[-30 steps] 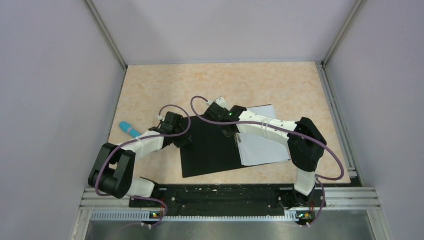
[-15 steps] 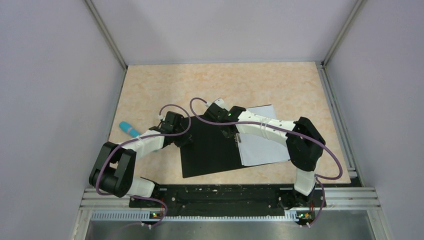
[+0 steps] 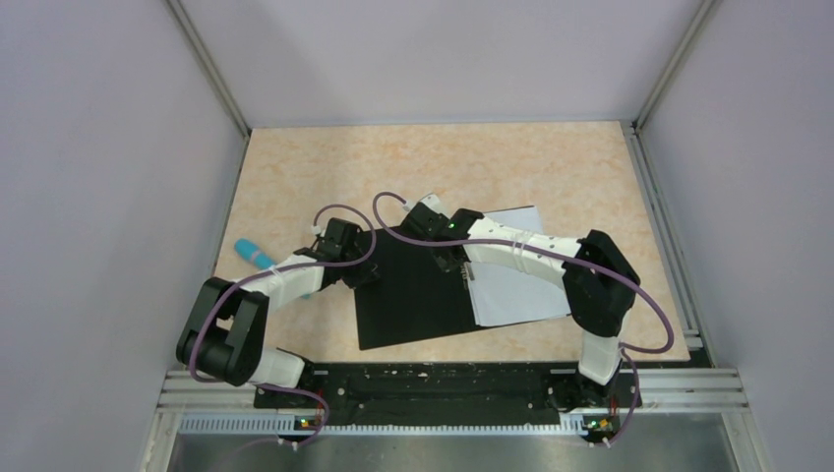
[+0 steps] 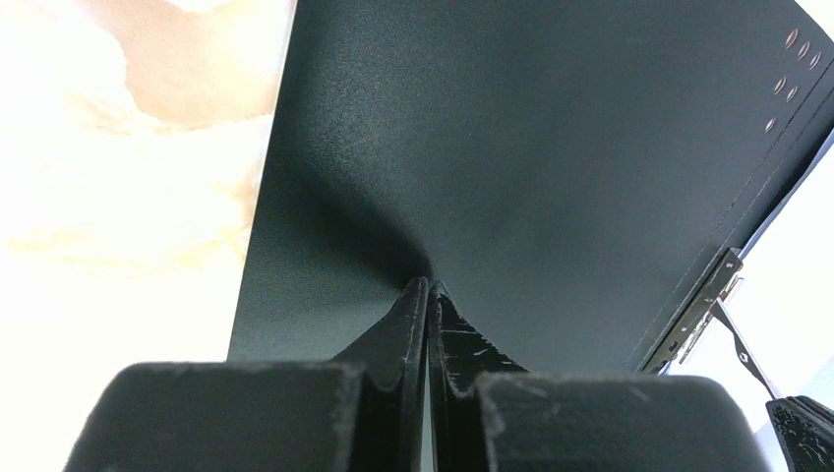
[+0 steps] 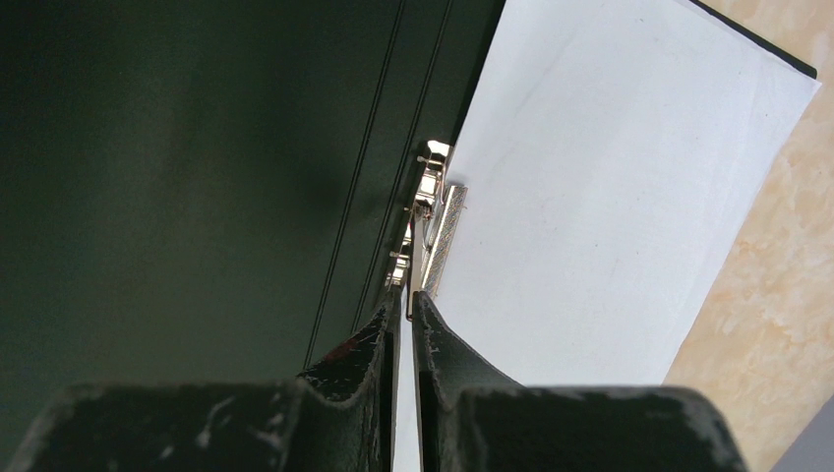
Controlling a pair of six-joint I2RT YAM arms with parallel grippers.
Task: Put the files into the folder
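The folder (image 3: 413,300) lies open in the middle of the table, matte black inside up. The white files (image 3: 516,280) lie on its right half. My left gripper (image 3: 366,273) is shut, its tips resting on the folder's black left cover (image 4: 541,147) near the left edge, nothing between them. My right gripper (image 3: 454,264) is at the spine, shut on the thin lever of the metal clip (image 5: 431,221). The files (image 5: 590,197) lie just right of the clip, and the black cover (image 5: 197,177) is on its left. The clip also shows in the left wrist view (image 4: 708,300).
A blue cylindrical object (image 3: 254,254) lies on the table left of the folder, beside my left arm. The beige table (image 3: 443,167) is walled on three sides, and a metal rail (image 3: 669,246) runs along its right edge.
My right gripper is still at the spine. The left arm, the folder and the files have not visibly moved.
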